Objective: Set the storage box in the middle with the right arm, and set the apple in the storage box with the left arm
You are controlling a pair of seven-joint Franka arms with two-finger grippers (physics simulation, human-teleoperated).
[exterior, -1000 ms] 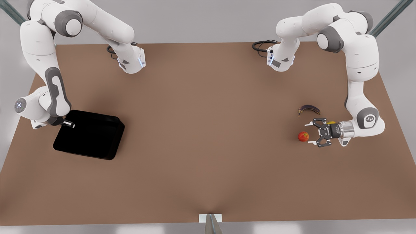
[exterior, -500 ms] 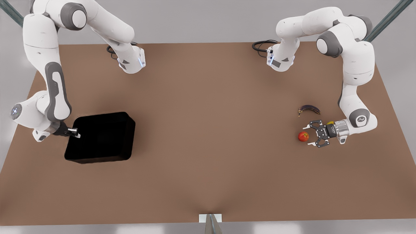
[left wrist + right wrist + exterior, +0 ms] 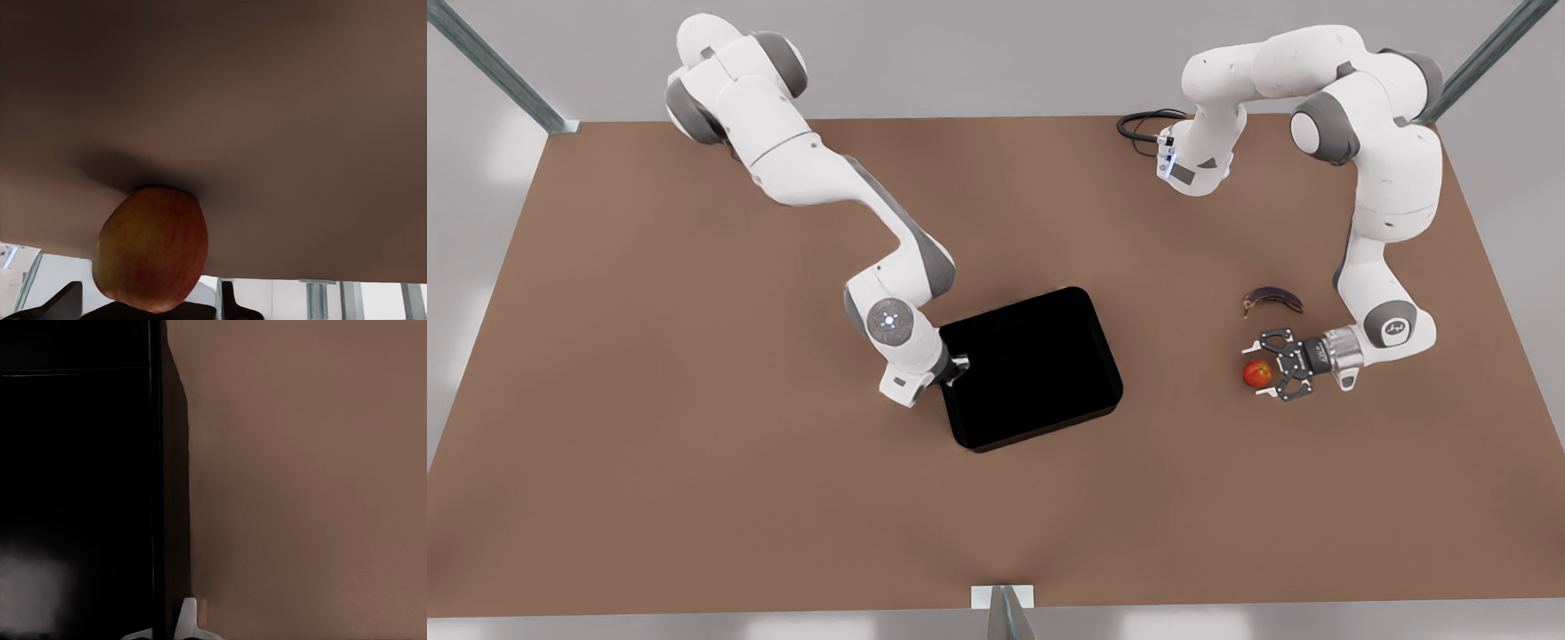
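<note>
We see the glossy black shallow rectangular storage box [image 3: 1032, 369] lying flat near the centre of the brown desk [image 3: 694, 498], somewhat toward the front view's right. The right gripper [image 3: 958, 366] pinches the box's low wall on the side facing the front view's left; in the right wrist view one pale fingertip [image 3: 189, 617] sits just outside that wall [image 3: 157, 487]. We judge the grip is kept on the rim so the box can be dragged or carried without tipping.

The small round red apple [image 3: 1257, 373] with its yellowish blush rests on the desk toward the edge at the front view's right. The left gripper [image 3: 1268, 363] has its fingers spread on either side of the apple, not yet pressed against it; the left wrist view shows the apple [image 3: 151, 248] close ahead, between the dark finger tips. A dark purplish curved banana [image 3: 1272, 300] lies just behind it, apart from it.

Compared with a second ago, the box has travelled from the desk's edge at the front view's left to the middle, and the left gripper has edged nearer the apple, which has not moved.
</note>
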